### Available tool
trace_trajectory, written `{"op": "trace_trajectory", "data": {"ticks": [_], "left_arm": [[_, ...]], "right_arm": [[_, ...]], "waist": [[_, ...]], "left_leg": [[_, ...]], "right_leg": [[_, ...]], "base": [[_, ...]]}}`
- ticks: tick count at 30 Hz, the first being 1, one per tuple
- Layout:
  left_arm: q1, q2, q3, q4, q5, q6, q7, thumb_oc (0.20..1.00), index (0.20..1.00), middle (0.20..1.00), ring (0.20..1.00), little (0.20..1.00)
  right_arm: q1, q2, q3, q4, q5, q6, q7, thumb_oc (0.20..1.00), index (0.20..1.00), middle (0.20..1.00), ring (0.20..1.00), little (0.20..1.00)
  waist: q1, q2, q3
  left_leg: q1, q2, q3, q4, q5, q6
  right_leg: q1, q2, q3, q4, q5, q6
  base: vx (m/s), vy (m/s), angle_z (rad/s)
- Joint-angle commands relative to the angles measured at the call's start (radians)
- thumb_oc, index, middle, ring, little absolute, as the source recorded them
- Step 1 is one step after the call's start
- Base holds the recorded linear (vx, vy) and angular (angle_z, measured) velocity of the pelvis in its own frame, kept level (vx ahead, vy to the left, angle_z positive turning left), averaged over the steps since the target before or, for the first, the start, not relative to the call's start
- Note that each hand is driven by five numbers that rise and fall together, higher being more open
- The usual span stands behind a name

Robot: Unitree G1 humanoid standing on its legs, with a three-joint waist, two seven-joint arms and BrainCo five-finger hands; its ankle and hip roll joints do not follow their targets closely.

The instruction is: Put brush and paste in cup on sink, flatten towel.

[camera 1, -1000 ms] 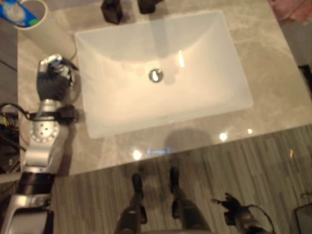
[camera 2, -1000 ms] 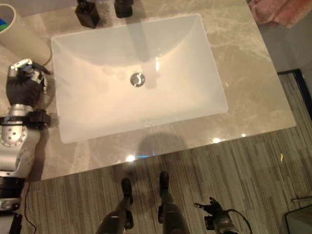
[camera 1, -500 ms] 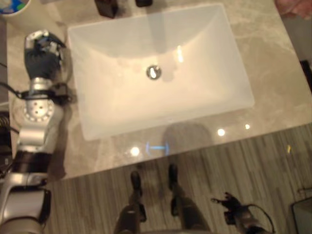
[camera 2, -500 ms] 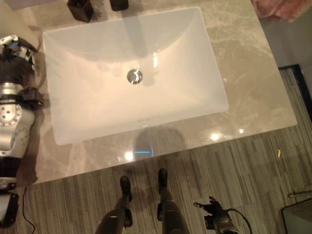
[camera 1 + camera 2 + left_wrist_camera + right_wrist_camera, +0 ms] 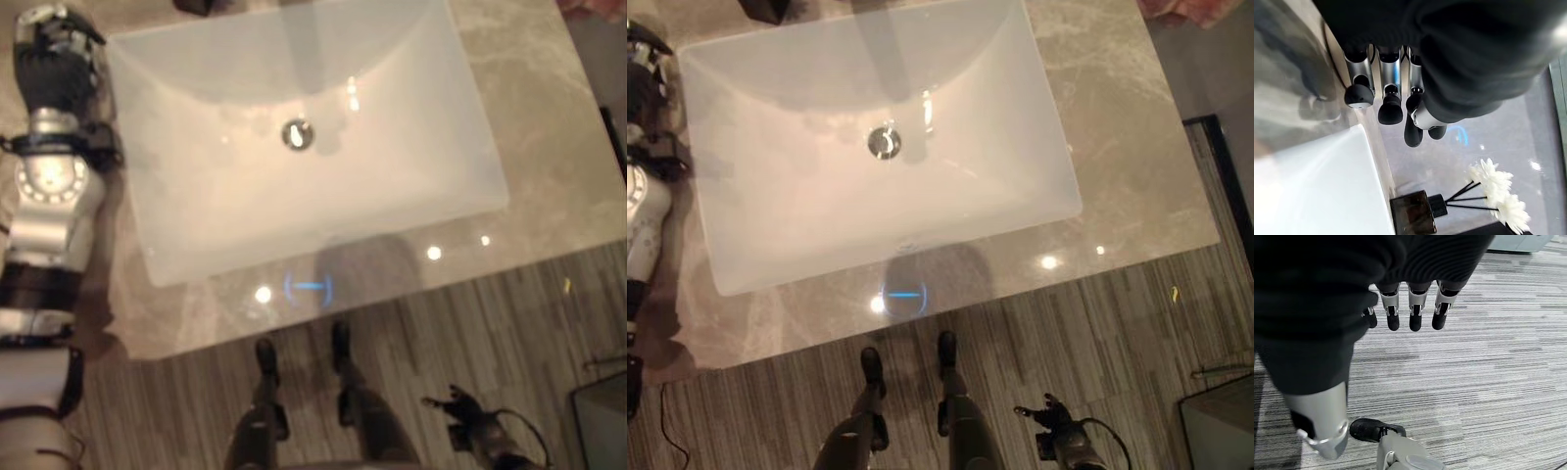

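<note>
White sink [image 5: 294, 196], one; left hand [image 5: 54, 59] beside it, empty.

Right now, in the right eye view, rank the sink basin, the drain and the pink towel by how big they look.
1. sink basin, by far the largest.
2. pink towel, of which a corner shows at the frame's edge, so its full extent is unsure.
3. drain, smallest.

Silver-grey arms, dark ribbed wrist covers, left hand [image 5: 1400, 105] fingers silver with dark tips
</note>
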Motion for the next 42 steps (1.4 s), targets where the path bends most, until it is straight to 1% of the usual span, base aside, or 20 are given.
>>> {"op": "trace_trajectory", "data": {"ticks": [1,4,9,10,11,13,14,15,20,22,24,28,29,32,35,39,42], "left_arm": [[-0.041,0.055,-0.019,0.015,-0.025,-0.046,0.015,0.2,0.2,0.2,0.2,0.2],[0.052,0.037,0.006,-0.085,-0.024,-0.047,-0.018,0.2,0.2,0.2,0.2,0.2],[0.276,0.011,0.115,-0.258,-0.028,-0.042,-0.079,0.2,0.2,0.2,0.2,0.2],[0.278,0.011,0.116,-0.259,-0.028,-0.042,-0.079,0.2,0.2,0.2,0.2,0.2],[0.339,0.002,0.153,-0.294,-0.031,-0.046,-0.09,0.2,0.2,0.2,0.2,0.2],[0.402,-0.006,0.195,-0.312,-0.036,-0.048,-0.101,0.2,0.2,0.2,0.2,0.2],[0.406,-0.007,0.199,-0.315,-0.036,-0.047,-0.101,0.2,0.2,0.2,0.2,0.2],[0.452,-0.007,0.233,-0.331,-0.038,-0.049,-0.103,0.2,0.2,0.2,0.2,0.2],[0.507,0.023,0.297,-0.322,-0.041,-0.057,-0.105,0.2,0.2,0.2,0.2,0.2],[0.506,0.027,0.302,-0.316,-0.044,-0.058,-0.103,0.2,0.2,0.2,0.2,0.2],[0.475,0.054,0.303,-0.277,-0.047,-0.065,-0.094,0.2,0.2,0.2,0.2,0.2],[0.413,0.084,0.267,-0.22,-0.068,-0.07,-0.093,0.2,0.2,0.2,0.2,0.2],[0.354,0.101,0.227,-0.176,-0.095,-0.071,-0.093,0.2,0.2,0.2,0.2,0.2],[0.242,0.133,0.161,-0.113,-0.116,-0.074,-0.078,0.2,0.2,0.2,0.2,0.2],[0.158,0.148,0.117,-0.066,-0.116,-0.077,-0.056,0.2,0.2,0.2,0.2,0.2],[0.072,0.158,0.058,-0.006,-0.116,-0.074,-0.046,0.2,0.2,0.2,0.2,0.2],[0.043,0.161,0.031,0.019,-0.114,-0.071,-0.044,0.2,0.2,0.2,0.2,0.2]], "right_arm": [[0.023,-0.036,-0.002,-0.019,0.045,-0.004,-0.016,1.0,1.0,1.0,1.0,1.0],[0.031,-0.026,-0.005,-0.015,0.044,-0.004,-0.015,1.0,1.0,1.0,1.0,1.0],[0.037,-0.027,-0.018,-0.01,0.033,-0.002,-0.011,1.0,1.0,1.0,1.0,1.0],[0.037,-0.028,-0.018,-0.01,0.033,-0.002,-0.011,1.0,1.0,1.0,1.0,1.0],[0.042,-0.028,-0.029,-0.008,0.028,-0.003,-0.009,1.0,1.0,1.0,1.0,1.0],[0.042,-0.029,-0.036,-0.007,0.022,-0.001,-0.007,1.0,1.0,1.0,1.0,1.0],[0.043,-0.029,-0.034,-0.007,0.022,-0.001,-0.007,1.0,1.0,1.0,1.0,1.0],[0.048,-0.032,-0.041,-0.004,0.017,-0.002,-0.004,1.0,1.0,1.0,1.0,1.0],[0.063,-0.047,-0.058,0.004,0.001,-0.004,0.003,1.0,1.0,1.0,1.0,1.0],[0.066,-0.05,-0.062,0.006,0.003,-0.004,0.003,1.0,1.0,1.0,1.0,1.0],[0.071,-0.064,-0.07,0.013,0.003,-0.005,0.007,1.0,1.0,1.0,1.0,1.0],[0.072,-0.077,-0.07,0.022,0.002,-0.003,0.009,1.0,1.0,1.0,1.0,1.0],[0.069,-0.083,-0.064,0.032,-0.001,0.001,0.012,1.0,1.0,1.0,1.0,1.0],[0.072,-0.088,-0.054,0.034,0.002,0.003,0.013,1.0,1.0,1.0,1.0,1.0],[0.074,-0.086,-0.048,0.03,0.013,0.0,0.016,1.0,1.0,1.0,1.0,1.0],[0.073,-0.085,-0.041,0.031,0.023,0.001,0.016,1.0,1.0,1.0,1.0,1.0],[0.071,-0.083,-0.038,0.031,0.027,0.001,0.015,1.0,1.0,1.0,1.0,1.0]], "waist": [[0.008,0.007,0.017],[0.016,0.006,0.015],[0.036,0.013,0.008],[0.035,0.013,0.008],[0.047,0.014,0.006],[0.054,0.019,0.004],[0.052,0.02,0.004],[0.059,0.023,0.004],[0.068,0.023,0.006],[0.067,0.023,0.007],[0.065,0.022,0.01],[0.06,0.019,0.015],[0.056,0.018,0.018],[0.047,0.013,0.022],[0.039,0.006,0.026],[0.026,0.001,0.027],[0.022,-0.001,0.028]], "left_leg": [[0.008,0.042,-0.07,0.012,-0.02,-0.02],[0.017,0.041,-0.076,0.012,-0.023,-0.019],[0.037,0.039,-0.083,0.012,-0.029,-0.017],[0.038,0.039,-0.084,0.012,-0.029,-0.017],[0.043,0.04,-0.085,0.012,-0.032,-0.016],[0.047,0.037,-0.089,0.012,-0.034,-0.015],[0.047,0.037,-0.089,0.012,-0.034,-0.015],[0.051,0.035,-0.092,0.012,-0.034,-0.015],[0.049,0.029,-0.101,0.012,-0.034,-0.011],[0.049,0.028,-0.101,0.012,-0.034,-0.01],[0.049,0.022,-0.102,0.012,-0.034,-0.009],[0.045,0.019,-0.101,0.012,-0.033,-0.008],[0.041,0.018,-0.1,0.012,-0.031,-0.007],[0.034,0.017,-0.099,0.012,-0.027,-0.005],[0.026,0.017,-0.098,0.012,-0.026,-0.005],[0.019,0.018,-0.093,0.012,-0.024,-0.005],[0.017,0.017,-0.091,0.012,-0.023,-0.005]], "right_leg": [[0.052,-0.038,-0.02,-0.002,-0.044,0.091],[0.061,-0.039,-0.026,-0.002,-0.047,0.087],[0.086,-0.04,-0.034,-0.002,-0.057,0.081],[0.087,-0.04,-0.034,-0.002,-0.057,0.081],[0.095,-0.043,-0.041,-0.002,-0.06,0.081],[0.102,-0.045,-0.047,-0.002,-0.061,0.081],[0.103,-0.045,-0.047,-0.002,-0.061,0.081],[0.109,-0.048,-0.055,-0.002,-0.063,0.08],[0.115,-0.053,-0.067,-0.002,-0.062,0.082],[0.116,-0.054,-0.067,-0.002,-0.061,0.082],[0.116,-0.058,-0.07,-0.002,-0.057,0.087],[0.112,-0.061,-0.069,-0.002,-0.051,0.091],[0.107,-0.062,-0.068,-0.002,-0.047,0.093],[0.099,-0.061,-0.064,-0.002,-0.041,0.098],[0.09,-0.061,-0.061,-0.002,-0.036,0.101],[0.081,-0.06,-0.057,-0.002,-0.032,0.105],[0.077,-0.06,-0.054,-0.002,-0.029,0.106]], "base": [[0.0,0.0,0.0],[0.0,0.0,0.0],[0.0,0.0,0.0],[-0.01,0.01,0.05],[-0.02,0.016,0.09],[-0.02,0.026,0.05],[-0.02,0.027,0.05],[-0.03,0.024,0.14],[-0.03,0.032,0.14],[-0.02,0.026,0.04],[-0.04,0.058,0.06],[-0.02,0.035,0.02],[-0.02,0.037,0.02],[-0.01,0.039,0.04],[0.0,0.009,-0.02],[0.02,0.025,-0.06],[0.0,0.0,0.0]]}}
